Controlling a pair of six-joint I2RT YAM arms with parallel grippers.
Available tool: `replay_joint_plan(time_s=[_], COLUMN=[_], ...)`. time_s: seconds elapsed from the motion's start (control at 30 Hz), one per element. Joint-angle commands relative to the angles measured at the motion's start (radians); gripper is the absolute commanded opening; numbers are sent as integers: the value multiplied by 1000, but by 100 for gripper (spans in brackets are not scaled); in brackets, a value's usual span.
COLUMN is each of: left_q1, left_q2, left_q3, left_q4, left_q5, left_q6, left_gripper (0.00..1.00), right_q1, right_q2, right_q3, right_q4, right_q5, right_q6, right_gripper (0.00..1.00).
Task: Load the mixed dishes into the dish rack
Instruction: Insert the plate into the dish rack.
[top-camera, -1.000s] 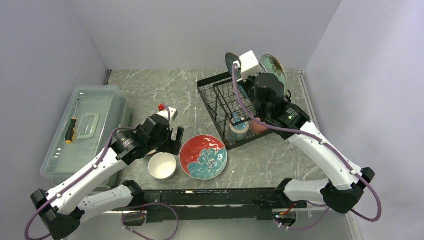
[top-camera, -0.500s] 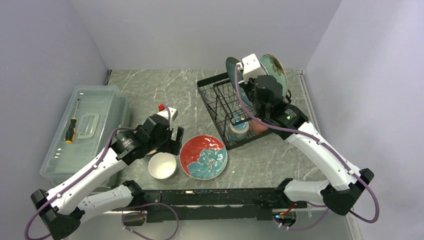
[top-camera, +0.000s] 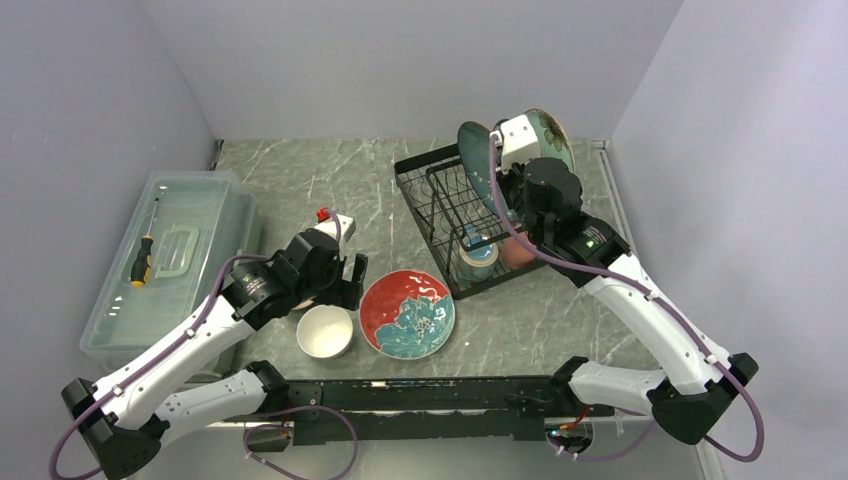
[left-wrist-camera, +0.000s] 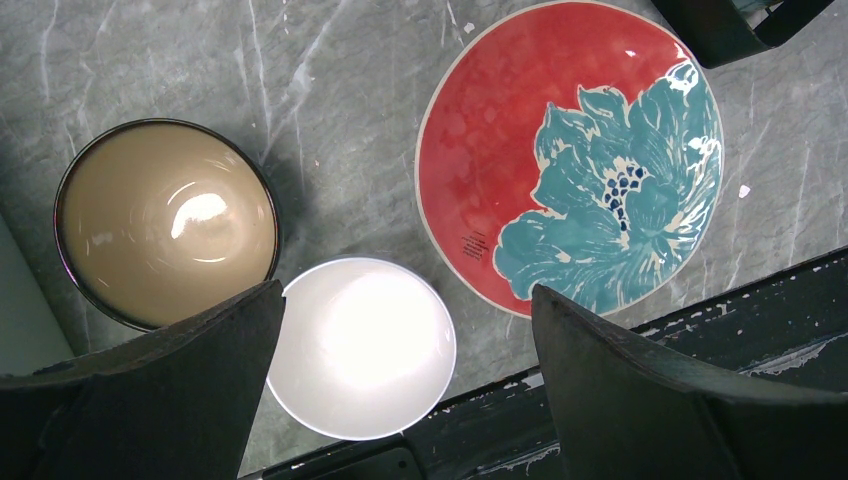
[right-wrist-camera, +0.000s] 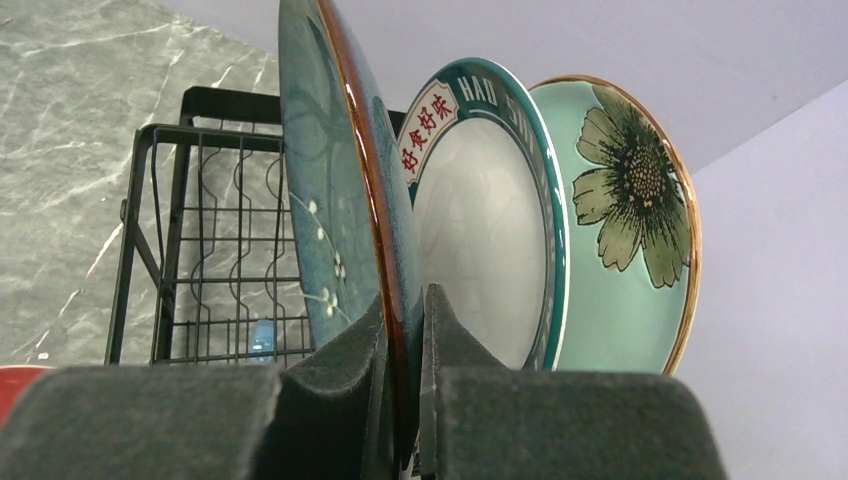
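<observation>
- Teal plate (right-wrist-camera: 330, 200) with a brown rim stands on edge. The right tool (right-wrist-camera: 405, 320) is clenched on its upper rim, with one pad on each face.
- Over the last second the right arm has lowered this plate slightly over the dish rack (top-camera: 420, 195). It now stands just beside the white plate (right-wrist-camera: 480, 230) with the lettered dark rim, and the mint-green plate (right-wrist-camera: 630, 230) stands upright beyond that.
- This looks like lining the plate up with the next free slot in the row. The grip is not yet let go, and the frames hide whether the bottom edge has reached the dividers.
- The left tool (left-wrist-camera: 405, 300) has not moved in that time. It hangs released, jaws wide, over the white bowl (left-wrist-camera: 360, 345), with the brown bowl (left-wrist-camera: 165, 220) touching or nearly touching it on one side and the red plate (left-wrist-camera: 500, 130) close on the other.
- The blue mug (top-camera: 478, 255) and pink mug (top-camera: 515, 255) already sit in the rack's near part.
- Once this plate is seated, the red plate and both bowls on the tabletop (top-camera: 300, 175) remain to be loaded.
</observation>
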Motion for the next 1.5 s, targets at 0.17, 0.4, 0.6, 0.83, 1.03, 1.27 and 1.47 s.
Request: replay_joint_plan(time_s=[0.17,0.4,0.6,0.83,1.03,1.27,1.47], left_q1=[-1,-2,-2,-2,-2,-2,-2], left_q2=[-1,3,2,5,6,11,11], left_q3=[1,1,1,0,1,1,3], left_q4=[10,7,7,7,6,4,3], left_q5=[-17,-14,-16,-17,-20,-19,-21], left_q6=[5,5,5,3,3,3,3], left_gripper=[99,99,99,99,99,99,99], right_q1=[-28,-41,-49,-54,-56,-56,-56], right_q2=[-76,-83,-84,-81,-75,-71,-69], right_q3=[-10,-35,-63,-68,-62,-66,-74], right_q4=[172,168,171,176,173,163,143], right_q5=[-31,-52,-61,-66,-63,-52,-51], right_q6=[63,91,107,123,130,173,212], right_gripper=[0,0,0,0,0,0,3])
